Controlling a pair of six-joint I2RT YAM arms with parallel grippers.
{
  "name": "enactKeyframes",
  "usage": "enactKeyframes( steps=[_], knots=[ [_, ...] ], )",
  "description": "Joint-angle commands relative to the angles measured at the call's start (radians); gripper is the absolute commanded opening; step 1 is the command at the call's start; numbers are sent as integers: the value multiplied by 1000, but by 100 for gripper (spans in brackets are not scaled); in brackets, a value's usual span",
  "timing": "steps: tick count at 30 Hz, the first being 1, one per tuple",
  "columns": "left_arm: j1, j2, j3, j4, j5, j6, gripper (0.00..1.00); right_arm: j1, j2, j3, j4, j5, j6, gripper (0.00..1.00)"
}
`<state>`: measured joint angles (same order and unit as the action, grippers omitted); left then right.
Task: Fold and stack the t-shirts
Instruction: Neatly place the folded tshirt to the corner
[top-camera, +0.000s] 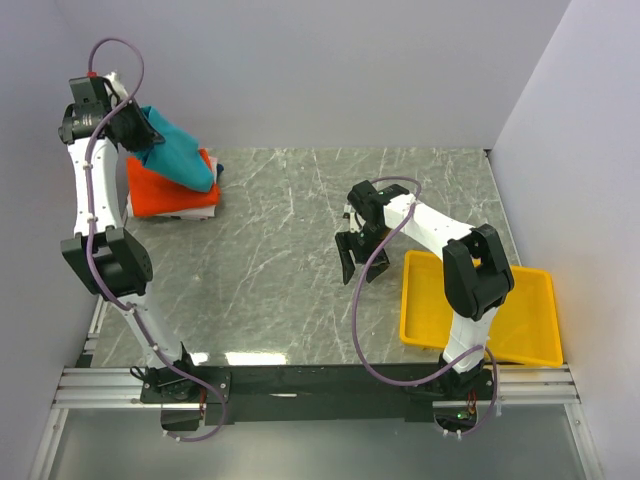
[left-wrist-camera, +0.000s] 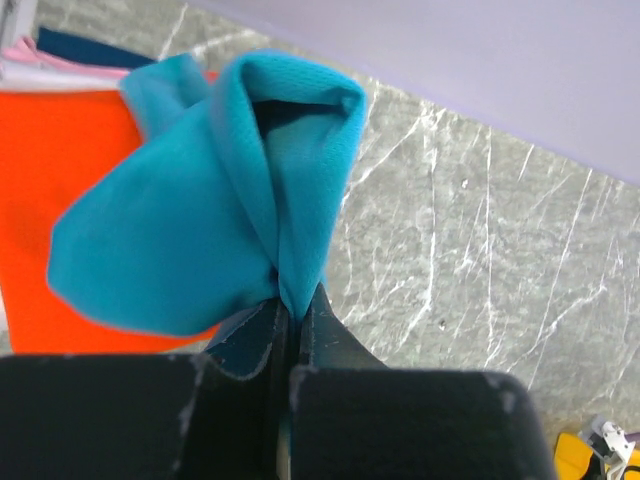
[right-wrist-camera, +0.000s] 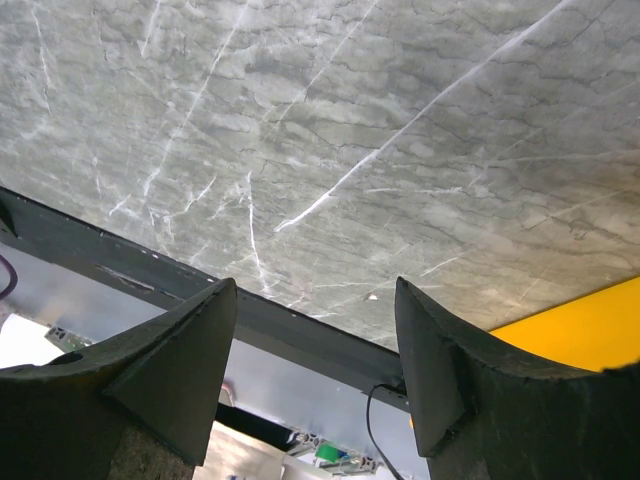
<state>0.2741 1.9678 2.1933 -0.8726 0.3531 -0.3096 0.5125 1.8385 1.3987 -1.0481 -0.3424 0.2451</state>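
Overhead first: the left fingers (top-camera: 135, 128) sit at the far left corner of the surface (top-camera: 290, 215), clenched on one end of a teal t-shirt (top-camera: 182, 155). The teal t-shirt is bunched and slopes away from them across the back part of an orange t-shirt (top-camera: 165, 192), which lies folded flat on top of a small stack at the far left. Whether the teal cloth rests on the orange one or hangs just above it, I cannot tell. The right fingers (top-camera: 347, 265) point down near the middle of the surface, spread apart and gripping nothing, just left of a yellow tray (top-camera: 425, 312) that sits at the near right.

Next, the left wrist view. The left fingers (left-wrist-camera: 290, 345) are pressed together on a pinched fold of the teal t-shirt (left-wrist-camera: 190, 230), which billows out beyond them in a loose, rounded roll. Behind it lies the orange t-shirt (left-wrist-camera: 40, 200), with pink and white layers (left-wrist-camera: 40, 62) and a navy edge (left-wrist-camera: 85, 45) showing past its far side. To the right is grey marbled surface (left-wrist-camera: 470, 230), and a corner of the yellow tray (left-wrist-camera: 575, 455) shows at the bottom right.

Finally, the right wrist view. The right fingers (right-wrist-camera: 190, 370) are parted, with only bare surface (right-wrist-camera: 350, 130) between them. A dark frame rail (right-wrist-camera: 150, 265) runs along the surface edge, and the yellow tray (right-wrist-camera: 590, 325) shows at the right.
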Motion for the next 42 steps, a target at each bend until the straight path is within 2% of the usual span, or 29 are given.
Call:
enactKeyframes(
  steps=[1,22,24,25,26,28,29,30,32,34,35,37,41,42],
  knots=[
    [11,-29,-35,34,57,-3,0,-2,-13,11,-18,-4,3,71],
    [106,63,-96,-8,-45,47,0,-2,-16,3,-20,-3,6,71],
    [111,74,-81,-19,-89,31,5,-2,-16,2,-18,-3,8,71],
    [114,81,-78,-23,-110,21,9,0,-19,2,-18,-1,8,71],
    [116,82,-73,-26,-133,9,27,0,-22,3,-20,2,11,71],
    [117,75,-63,-35,-222,-28,48,0,-33,8,-20,9,14,71],
    [117,69,-66,-34,-255,-39,63,0,-39,11,-20,19,17,71],
    [117,59,-76,-32,-282,-69,73,0,-45,20,-24,23,19,71],
    [116,11,-104,-10,-351,-101,84,0,-68,31,-30,34,26,71],
    [105,-62,-180,24,-380,-128,89,0,-90,39,-33,37,34,72],
    [100,-87,-210,65,-402,-129,95,0,-94,40,-35,39,37,71],
    [77,-150,-286,90,-414,-132,99,0,-116,39,-36,43,40,71],
    [-5,-277,-404,122,-561,-147,100,-2,-163,28,-27,71,52,72],
    [-21,-314,-475,167,-610,-161,99,-3,-188,20,-24,81,56,72]
  ],
)
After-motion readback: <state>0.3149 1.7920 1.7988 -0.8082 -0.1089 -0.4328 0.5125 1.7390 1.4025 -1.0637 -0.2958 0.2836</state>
